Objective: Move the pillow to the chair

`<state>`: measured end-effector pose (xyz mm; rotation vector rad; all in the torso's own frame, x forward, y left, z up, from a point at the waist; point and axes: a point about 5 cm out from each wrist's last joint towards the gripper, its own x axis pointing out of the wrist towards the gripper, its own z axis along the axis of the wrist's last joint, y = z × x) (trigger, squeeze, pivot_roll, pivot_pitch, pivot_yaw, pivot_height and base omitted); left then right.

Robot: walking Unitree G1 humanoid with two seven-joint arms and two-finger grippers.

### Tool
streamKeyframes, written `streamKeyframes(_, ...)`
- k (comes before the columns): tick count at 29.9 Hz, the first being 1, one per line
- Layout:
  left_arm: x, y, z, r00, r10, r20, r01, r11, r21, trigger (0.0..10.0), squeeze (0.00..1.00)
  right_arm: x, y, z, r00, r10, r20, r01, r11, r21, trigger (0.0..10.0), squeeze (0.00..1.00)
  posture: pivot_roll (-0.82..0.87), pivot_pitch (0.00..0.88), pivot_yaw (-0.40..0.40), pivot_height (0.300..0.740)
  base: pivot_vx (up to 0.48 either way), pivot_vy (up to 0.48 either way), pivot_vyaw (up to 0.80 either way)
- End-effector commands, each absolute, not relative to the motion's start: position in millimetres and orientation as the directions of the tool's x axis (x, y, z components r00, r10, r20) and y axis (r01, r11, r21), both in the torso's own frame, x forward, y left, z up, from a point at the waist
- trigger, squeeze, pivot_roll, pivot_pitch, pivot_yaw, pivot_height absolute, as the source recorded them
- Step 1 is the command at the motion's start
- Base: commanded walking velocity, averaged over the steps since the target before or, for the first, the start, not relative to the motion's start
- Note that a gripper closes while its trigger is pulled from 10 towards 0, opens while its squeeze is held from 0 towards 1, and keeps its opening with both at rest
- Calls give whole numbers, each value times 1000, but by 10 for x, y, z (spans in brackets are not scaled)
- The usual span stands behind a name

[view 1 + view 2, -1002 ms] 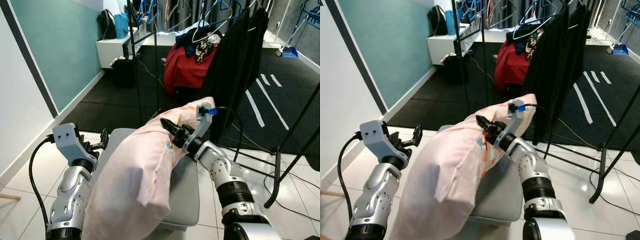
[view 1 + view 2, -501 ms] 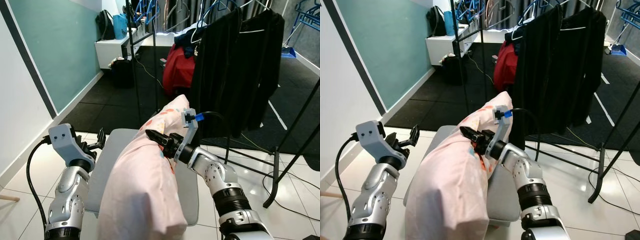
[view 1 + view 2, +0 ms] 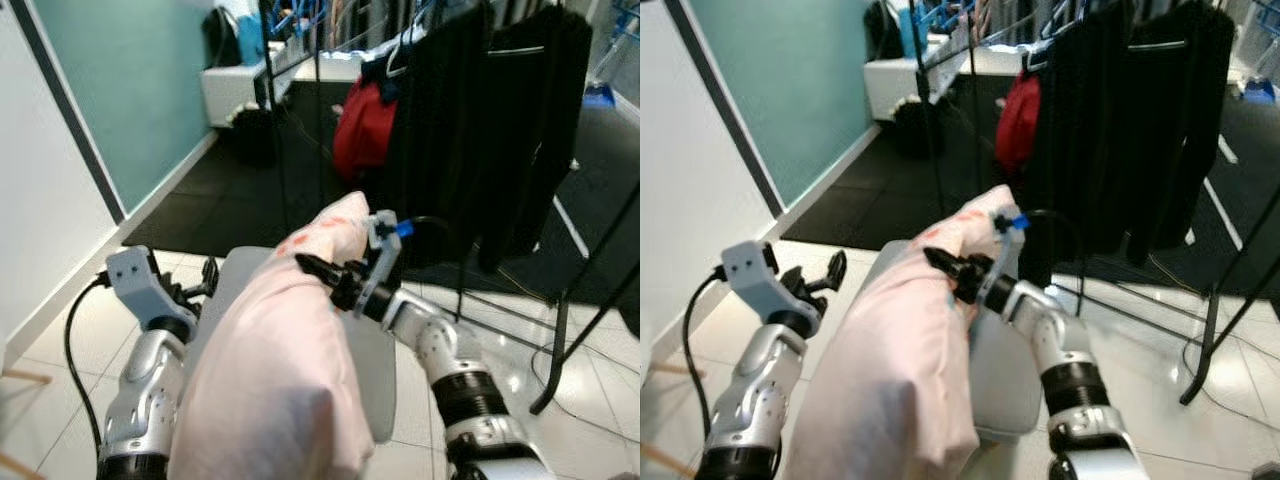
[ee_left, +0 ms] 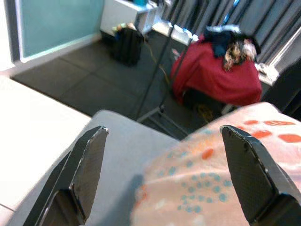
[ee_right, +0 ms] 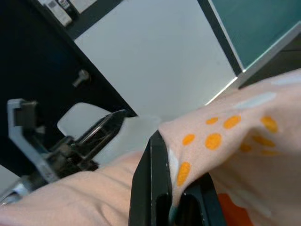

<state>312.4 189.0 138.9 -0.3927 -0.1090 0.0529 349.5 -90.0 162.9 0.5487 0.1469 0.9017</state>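
Observation:
A large pale pink pillow (image 3: pixel 280 370) with orange dots lies lengthwise over the grey padded seat of the chair (image 3: pixel 372 375), its near end hanging towards me. My right gripper (image 3: pixel 312 268) is shut on a fold of fabric at the pillow's far upper edge. The right wrist view has its black fingers (image 5: pixel 153 188) pinching the dotted cloth (image 5: pixel 244 122). My left gripper (image 3: pixel 207 279) hovers open beside the pillow's left flank, over the seat's left edge. In the left wrist view its fingers (image 4: pixel 89 174) stand wide apart, with the grey seat (image 4: pixel 108 136) and the pillow (image 4: pixel 221 155) between them.
Just behind the chair stands a black clothes rack with dark garments (image 3: pixel 480 130), its legs (image 3: pixel 560 340) spreading over the white tiles to the right. A red bundle (image 3: pixel 365 140) lies further back on black matting. A teal wall (image 3: pixel 120 90) runs along the left.
My right gripper has pulled the pillow's top edge to the left, so the pillow now lies more along the seat. The head view has shifted and blurred slightly. The left gripper stays put.

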Motion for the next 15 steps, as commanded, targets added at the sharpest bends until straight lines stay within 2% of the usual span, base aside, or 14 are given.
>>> streamKeyframes(1,3125,1938,1366,992,89,90,-49,926,-374,10000,0,3471,-795,1828,553,811,189,-778,423,465,10000,0,-199,0,-39,740,0,0,744)
streamKeyframes(8,3137,1884,1372,992,78,98,-36,927,-374,10000,0,3456,-863,1824,549,815,187,-782,422,458,10000,0,-208,0,-40,740,0,0,744)
streamKeyframes(15,3126,1875,1361,993,72,98,-32,931,-362,10000,0,3452,-791,1805,544,817,193,-784,411,466,10000,0,-203,0,-39,740,0,0,742)
